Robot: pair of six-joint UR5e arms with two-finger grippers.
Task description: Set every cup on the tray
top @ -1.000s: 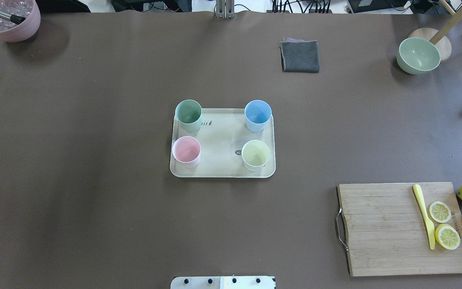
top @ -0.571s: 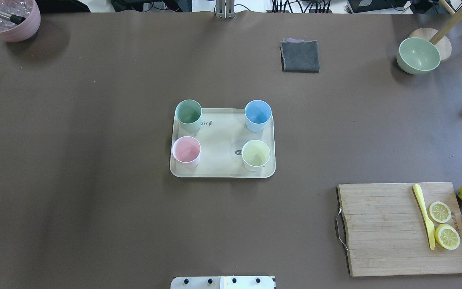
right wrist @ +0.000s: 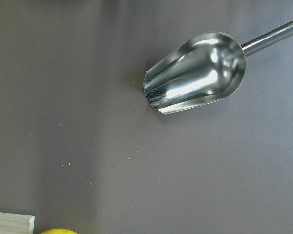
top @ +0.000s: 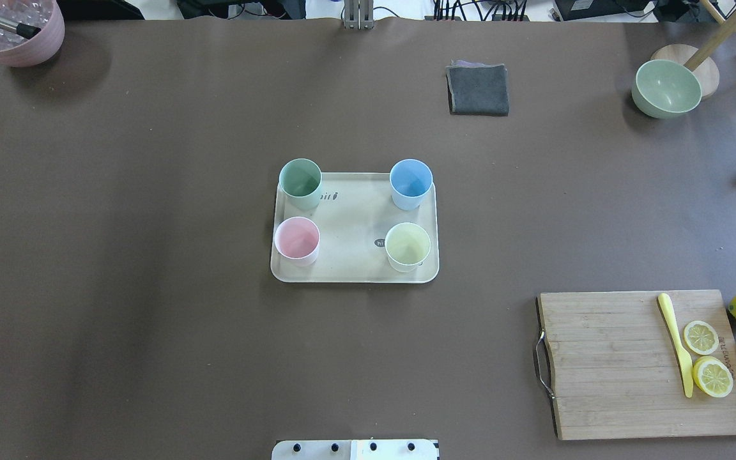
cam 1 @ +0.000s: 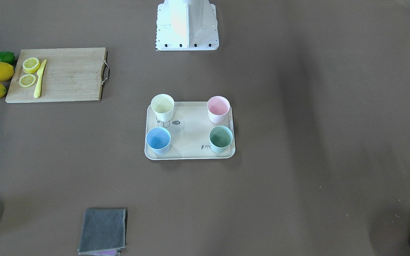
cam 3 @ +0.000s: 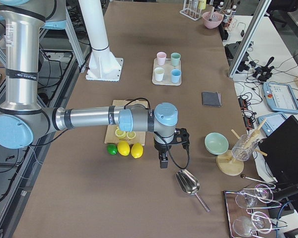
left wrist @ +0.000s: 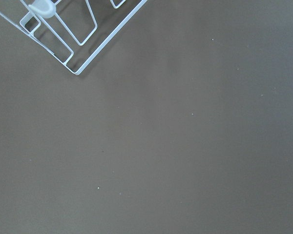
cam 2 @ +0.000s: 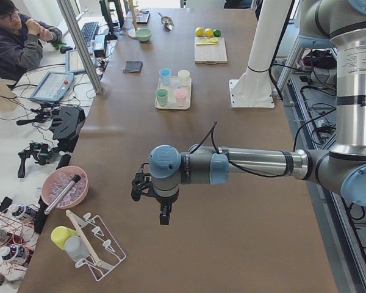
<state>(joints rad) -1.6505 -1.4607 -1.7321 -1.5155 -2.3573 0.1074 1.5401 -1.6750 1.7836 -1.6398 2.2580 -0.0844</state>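
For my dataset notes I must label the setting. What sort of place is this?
Probably a robotics lab staged as a kitchen counter: the left arm extends over the table, a person sits beside a teach pendant, and cups on a tray serve as props.

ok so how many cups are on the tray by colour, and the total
yellow cup: 1
blue cup: 1
pink cup: 1
green cup: 1
total: 4, all standing on the tray
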